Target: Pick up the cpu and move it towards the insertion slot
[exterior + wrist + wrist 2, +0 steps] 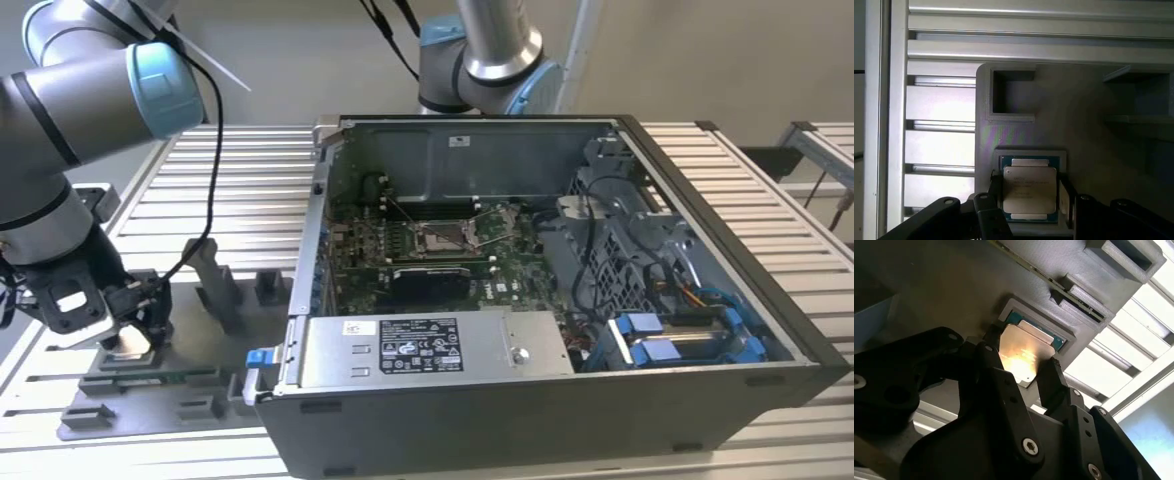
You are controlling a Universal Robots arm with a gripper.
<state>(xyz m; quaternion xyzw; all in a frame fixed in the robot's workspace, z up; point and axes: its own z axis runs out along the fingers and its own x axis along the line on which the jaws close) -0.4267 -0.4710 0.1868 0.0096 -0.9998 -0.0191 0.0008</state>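
Black matte fingers of gripper clamp flat sq. cpu, silvery lid w/ green rim, seated in sq. recess of grey ribbed plastic tray. Shiny-framed insertion slot well apart, inside metal case.

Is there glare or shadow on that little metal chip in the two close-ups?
In the second wrist view a warm glare spot washes out the cpu, while the grey tray around it lies in shadow; in the first wrist view the cpu is evenly lit, and the slatted table looks pale and bright.
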